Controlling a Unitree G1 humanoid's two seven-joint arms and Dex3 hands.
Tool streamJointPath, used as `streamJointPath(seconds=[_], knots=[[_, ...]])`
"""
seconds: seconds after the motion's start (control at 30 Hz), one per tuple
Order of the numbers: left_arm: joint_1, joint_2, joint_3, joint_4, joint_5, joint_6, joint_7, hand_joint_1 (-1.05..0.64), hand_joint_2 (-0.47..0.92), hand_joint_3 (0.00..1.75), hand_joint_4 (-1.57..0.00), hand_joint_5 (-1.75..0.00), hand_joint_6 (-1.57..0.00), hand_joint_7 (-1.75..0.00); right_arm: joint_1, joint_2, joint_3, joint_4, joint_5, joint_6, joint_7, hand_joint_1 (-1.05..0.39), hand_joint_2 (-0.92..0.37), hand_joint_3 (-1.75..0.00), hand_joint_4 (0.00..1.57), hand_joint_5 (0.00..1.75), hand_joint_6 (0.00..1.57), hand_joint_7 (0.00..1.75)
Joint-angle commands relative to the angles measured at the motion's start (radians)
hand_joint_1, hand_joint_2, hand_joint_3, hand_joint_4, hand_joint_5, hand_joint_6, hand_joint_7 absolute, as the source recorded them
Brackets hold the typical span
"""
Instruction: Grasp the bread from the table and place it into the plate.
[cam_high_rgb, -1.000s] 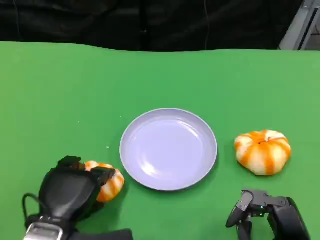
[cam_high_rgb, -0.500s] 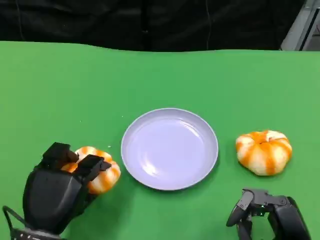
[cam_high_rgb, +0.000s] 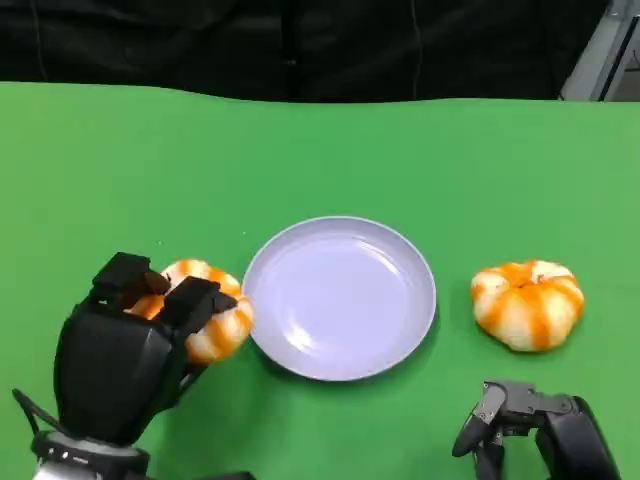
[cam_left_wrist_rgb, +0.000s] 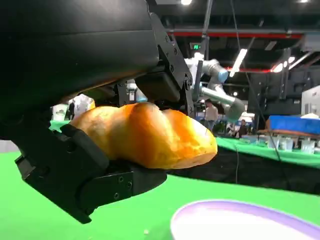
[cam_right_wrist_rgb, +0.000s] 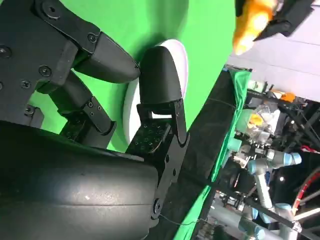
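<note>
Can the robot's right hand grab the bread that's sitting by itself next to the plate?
Probably yes. The right robot hand is empty and sits just in front of that bread, with bare green table between them and nothing blocking the way.

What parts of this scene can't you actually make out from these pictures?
- Held bread, head view: its near side is hidden behind the left hand.
- Plate, left wrist view: cut off by the picture's edge.
- Right hand, head view: cut off at the lower edge.
- Second bread, its underside: hidden against the table.
- Background hall, left wrist view: too small and blurred to read.
</note>
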Motion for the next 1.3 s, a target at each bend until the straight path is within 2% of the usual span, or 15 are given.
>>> streamJointPath(seconds=[0.03,0.07,0.17,0.27,0.33,0.47,0.97,1.0,1.1,1.2,1.3], knots=[[-0.045,-0.009,-0.005,-0.013,0.008,0.013,-0.02,-0.14,0.37,1.14,-0.96,-1.53,-0.98,-0.97,-0.001,-0.008,-0.003,-0.001,0.016,-0.005,0.0,-0.23,-0.04,-1.7,1.22,1.6,1.12,1.31],[-0.058,-0.014,-0.009,-0.013,0.01,0.015,-0.026,-0.13,0.35,1.14,-0.97,-1.51,-1.01,-0.89,0.0,-0.007,-0.002,-0.003,0.02,-0.003,0.003,-0.22,-0.04,-1.7,1.22,1.6,1.12,1.3],[-0.082,-0.027,-0.018,-0.002,0.013,0.019,-0.035,-0.13,0.33,1.14,-0.98,-1.52,-1.04,-0.84,0.003,-0.006,-0.001,-0.01,0.022,0.006,0.006,-0.22,-0.03,-1.71,1.22,1.6,1.13,1.29],[-0.13,-0.051,-0.036,0.034,0.014,0.022,-0.045,-0.14,0.33,1.16,-0.96,-1.57,-1.03,-0.91,0.003,-0.006,0.001,-0.012,0.027,0.006,0.012,-0.21,-0.03,-1.71,1.23,1.6,1.14,1.29],[-0.153,-0.064,-0.044,0.058,0.005,0.017,-0.048,-0.14,0.3,1.24,-0.99,-1.51,-1.03,-0.92,0.0,-0.005,0.001,-0.005,0.026,0.0,0.012,-0.21,-0.02,-1.72,1.23,1.59,1.13,1.29],[-0.193,-0.085,-0.061,0.1,0.007,0.021,-0.045,-0.16,0.29,1.33,-1.0,-1.53,-1.03,-0.96,0.001,-0.005,0.0,-0.007,0.022,0.001,0.008,-0.23,-0.02,-1.72,1.23,1.6,1.13,1.3],[-0.232,-0.104,-0.081,0.146,0.001,0.029,-0.041,-0.17,0.32,1.26,-1.0,-1.55,-1.0,-1.01,0.005,-0.007,0.0,-0.014,0.018,0.004,0.007,-0.24,-0.02,-1.72,1.23,1.61,1.13,1.31],[-0.26,-0.123,-0.095,0.184,0.0,0.024,-0.042,-0.16,0.32,1.25,-0.99,-1.58,-0.99,-1.04,0.007,-0.008,0.0,-0.016,0.015,0.004,0.006,-0.25,-0.02,-1.71,1.23,1.62,1.13,1.31],[-0.366,-0.197,-0.136,0.346,-0.017,0.0,-0.036,-0.18,0.35,1.2,-0.94,-1.73,-0.87,-1.41,0.013,-0.007,0.001,-0.017,0.009,-0.005,0.0,-0.24,-0.04,-1.7,1.22,1.61,1.13,1.32],[-0.398,-0.209,-0.15,0.399,-0.02,-0.004,-0.017,-0.18,0.34,1.18,-0.93,-1.74,-0.81,-1.55,0.014,-0.006,0.0,-0.016,0.01,-0.007,0.0,-0.24,-0.05,-1.7,1.21,1.61,1.13,1.32],[-0.407,-0.211,-0.154,0.417,-0.023,-0.008,-0.007,-0.18,0.34,1.17,-0.93,-1.75,-0.79,-1.58,0.014,-0.005,0.0,-0.016,0.009,-0.007,0.0,-0.24,-0.04,-1.7,1.2,1.61,1.13,1.32]])
